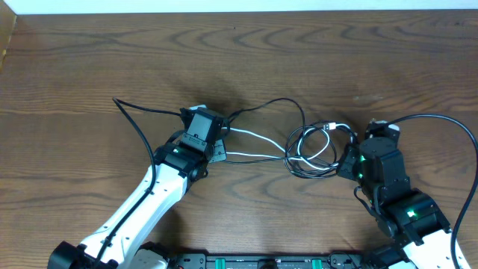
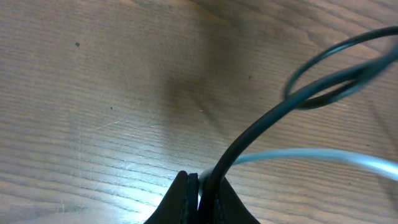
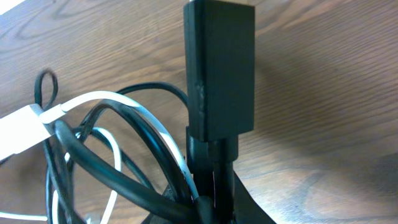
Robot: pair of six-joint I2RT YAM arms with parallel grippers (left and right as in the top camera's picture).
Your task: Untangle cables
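Well, the tangle (image 1: 312, 149): a loose coil of black and white cables on the wooden table (image 1: 89, 60), between the two arms and nearer the right one.
Left gripper (image 2: 198, 198): pressed together on a black cable (image 2: 261, 134); the white cable (image 2: 311, 155) comes out of the same pinch beside it, and both run off toward the coil.
Right gripper (image 3: 212, 186): clamped on the base of a black plug (image 3: 221, 68), which stands straight up out of the fingers, just beside the coil.
White connector (image 3: 15, 134): lies at the left of the coil in the right wrist view, free of either gripper.
Step in hand: as I judge it, drawing the two held ends apart so the loops open.
How to do it well: pull slowly and low over the table, the left arm moving away to the left while the right arm holds the plug as an anchor (a fast tug would likely cinch the loops into a knot rather than free them).
What to watch: whether the white cable slides through the black loops or drags them along; if it drags, ease off and regrip nearer the crossing.
Risk: two cables share the left pinch, so they will probably travel together instead of separating.
Writing: none can be read; the plug face is plain black, and no brand or label shows on the cables or grippers in any view.
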